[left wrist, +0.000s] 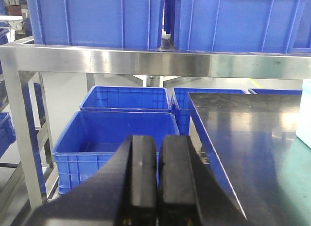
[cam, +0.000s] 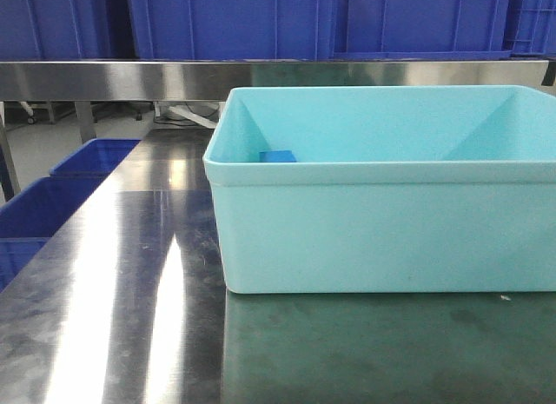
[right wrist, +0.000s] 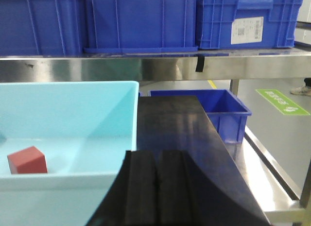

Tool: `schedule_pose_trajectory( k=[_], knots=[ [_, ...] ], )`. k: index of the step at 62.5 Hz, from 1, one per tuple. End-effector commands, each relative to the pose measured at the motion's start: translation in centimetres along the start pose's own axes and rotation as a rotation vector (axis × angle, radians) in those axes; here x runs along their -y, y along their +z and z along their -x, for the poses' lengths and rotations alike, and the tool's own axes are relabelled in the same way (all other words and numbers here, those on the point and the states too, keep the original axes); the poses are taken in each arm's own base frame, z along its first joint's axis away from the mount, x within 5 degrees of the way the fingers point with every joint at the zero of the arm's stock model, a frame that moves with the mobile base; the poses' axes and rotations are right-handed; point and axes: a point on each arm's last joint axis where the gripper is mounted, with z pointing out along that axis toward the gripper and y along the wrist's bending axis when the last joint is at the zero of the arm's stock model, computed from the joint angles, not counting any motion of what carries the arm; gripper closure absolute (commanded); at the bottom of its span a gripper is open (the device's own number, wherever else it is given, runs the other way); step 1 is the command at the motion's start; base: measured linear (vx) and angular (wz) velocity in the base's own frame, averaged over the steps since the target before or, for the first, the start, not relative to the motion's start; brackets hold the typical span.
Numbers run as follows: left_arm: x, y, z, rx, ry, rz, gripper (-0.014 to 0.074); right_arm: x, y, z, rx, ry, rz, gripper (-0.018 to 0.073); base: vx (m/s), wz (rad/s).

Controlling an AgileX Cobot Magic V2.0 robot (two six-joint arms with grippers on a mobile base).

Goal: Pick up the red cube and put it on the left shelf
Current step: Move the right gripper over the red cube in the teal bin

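Note:
The red cube [right wrist: 27, 160] lies on the floor of the light cyan bin [right wrist: 68, 119], near its front left in the right wrist view. In the front view the cube is hidden behind the bin's front wall [cam: 382, 230]. My right gripper [right wrist: 156, 160] is shut and empty, just outside the bin's near right corner. My left gripper [left wrist: 158, 148] is shut and empty, over the table's left edge, far from the bin. The left shelf [left wrist: 146, 63] is a steel rail carrying deep-blue crates [left wrist: 97, 19]; it also shows in the front view [cam: 113, 78].
A small blue block [cam: 277, 156] lies in the cyan bin at back left. Blue crates [left wrist: 116, 138] stand on the floor left of the steel table [cam: 130, 274]; another [right wrist: 218, 107] stands right of it. Green mat [cam: 391, 352] covers the table's near right.

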Motion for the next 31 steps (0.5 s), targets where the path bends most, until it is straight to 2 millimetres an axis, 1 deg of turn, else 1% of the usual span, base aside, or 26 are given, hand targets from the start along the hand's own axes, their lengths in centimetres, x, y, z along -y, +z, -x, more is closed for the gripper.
schedule_pose_trajectory(
  k=[1,7,11,13,17,18,19,23,28,31],
  knots=[
    [-0.1,0.0,0.1,0.079,-0.012,-0.001,0.0495,-0.2,-0.4,2.3,0.193,-0.005,0.016,0.0510,0.00,0.00],
    [-0.1,0.0,0.1,0.079,-0.012,-0.001,0.0495,-0.3,-0.6,3.6,0.250,-0.003,0.021,0.0510,0.00,0.00],
    [-0.1,0.0,0.1,0.079,-0.012,-0.001,0.0495,-0.3,-0.8,5.0,0.259,-0.004,0.019,0.0510,0.00,0.00],
    [-0.1,0.0,0.1,0.079,-0.012,-0.001,0.0495,-0.4,-1.0,6.5,0.254,-0.004,0.015,0.0510,0.00,0.00],
    [-0.1,0.0,0.1,0.079,-0.012,-0.001,0.0495,-0.4,-1.1,8.5,0.237,-0.004,0.010,0.0510,0.00,0.00],
    [-0.1,0.0,0.1,0.079,-0.012,-0.001,0.0495,-0.4,-1.3,9.4,0.242,-0.004,0.009,0.0510,0.00,0.00],
    [-0.1,0.0,0.1,0.079,-0.012,-0.001,0.0495,-0.5,-1.3,9.9,0.228,-0.004,0.006,0.0510,0.00,0.00],
    [-0.1,0.0,0.1,0.079,-0.012,-0.001,0.0495,-0.5,-1.0,12.3,0.186,-0.003,-0.001,0.0510,0.05,0.30],
    [-0.1,0.0,0.1,0.079,-0.012,-0.001,0.0495,-0.6,-0.1,15.4,0.124,-0.001,-0.007,0.0510,-0.02,-0.10],
    [-0.1,0.0,0.1,0.079,-0.012,-0.001,0.0495,-0.8,0.4,17.0,0.100,0.003,0.018,0.0510,-0.01,-0.05]
  ],
)
